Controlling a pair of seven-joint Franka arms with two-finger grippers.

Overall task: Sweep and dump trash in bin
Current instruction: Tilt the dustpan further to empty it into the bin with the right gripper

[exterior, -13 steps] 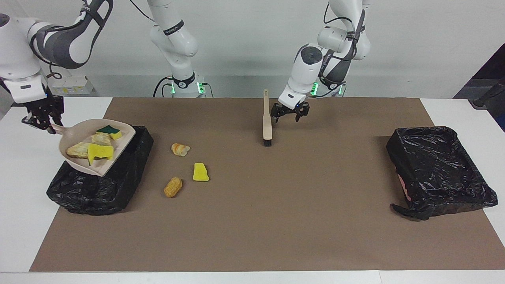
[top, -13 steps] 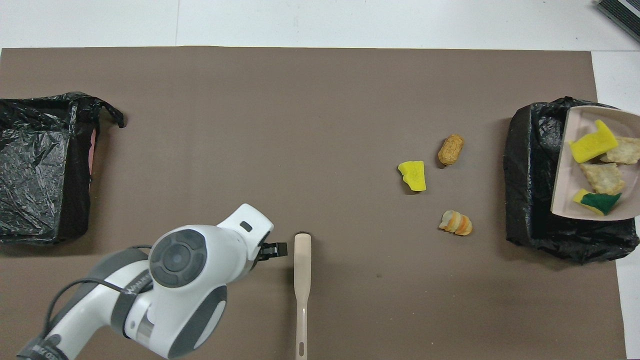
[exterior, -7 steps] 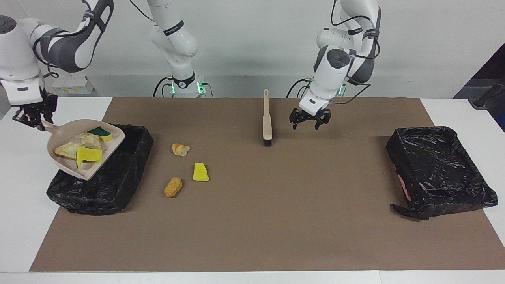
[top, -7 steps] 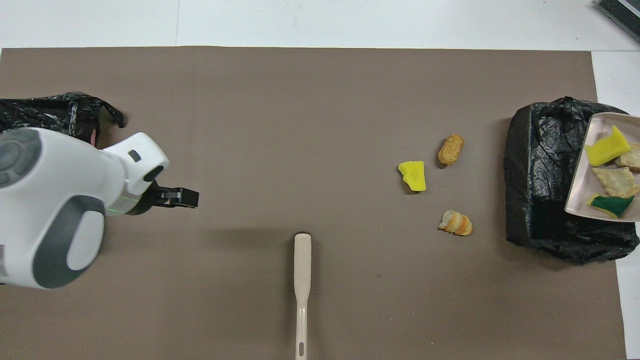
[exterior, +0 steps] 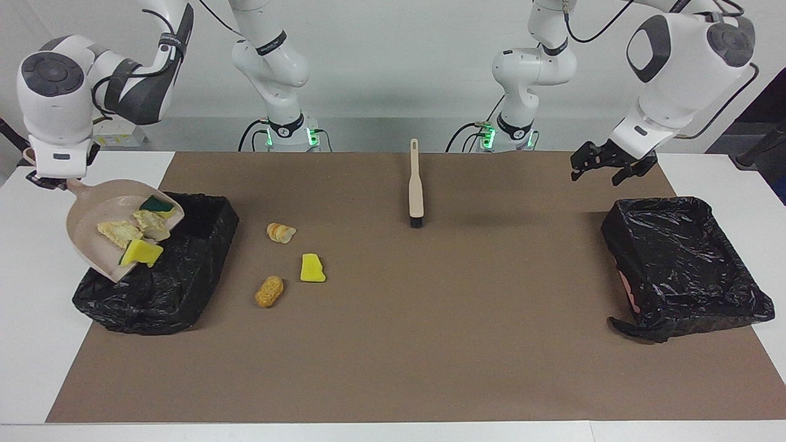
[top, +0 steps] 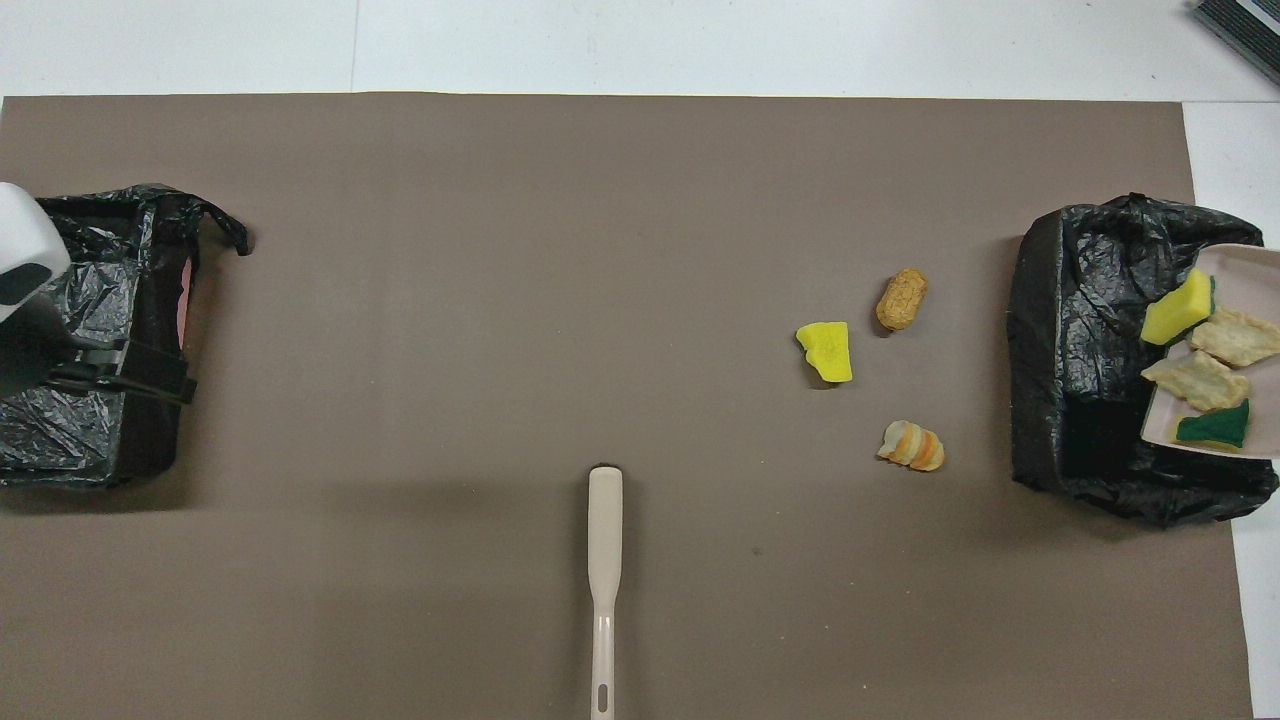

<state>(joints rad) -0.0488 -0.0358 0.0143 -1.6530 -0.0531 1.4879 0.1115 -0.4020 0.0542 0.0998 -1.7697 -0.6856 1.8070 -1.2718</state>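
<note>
You've got four scraps of trash in the dustpan [exterior: 92, 221]: a yellow sponge chunk [exterior: 142, 252] at the low lip, two tan bread pieces [exterior: 120, 232] above it, and a green-backed sponge [exterior: 157, 205] on the robot side. The pan is tilted lip-down over the black-lined bin [exterior: 178, 270] at the right arm's end of the table, with the lip just above the liner.

Your right gripper [exterior: 48, 180] sits at the pan's handle, raised over the table edge beside that bin. It is mostly hidden under the wrist, but its fingers are pressed together on the handle and carry the pan.

Three more scraps lie on the brown mat [exterior: 393, 344], beside the bin and toward the table's middle: a striped pastry piece [exterior: 280, 232], a yellow sponge piece [exterior: 312, 269] and a corn-cob-like piece [exterior: 269, 291].

The brush [exterior: 416, 184] lies flat at the mat's middle, bristles pointing away from the robots, with nothing touching it.

Your left gripper [exterior: 605, 166] hangs with fingers spread wide, holding nothing, over the mat-side edge of the second black-lined bin [exterior: 681, 264] at the left arm's end. It's well apart from the brush and from all the trash.
</note>
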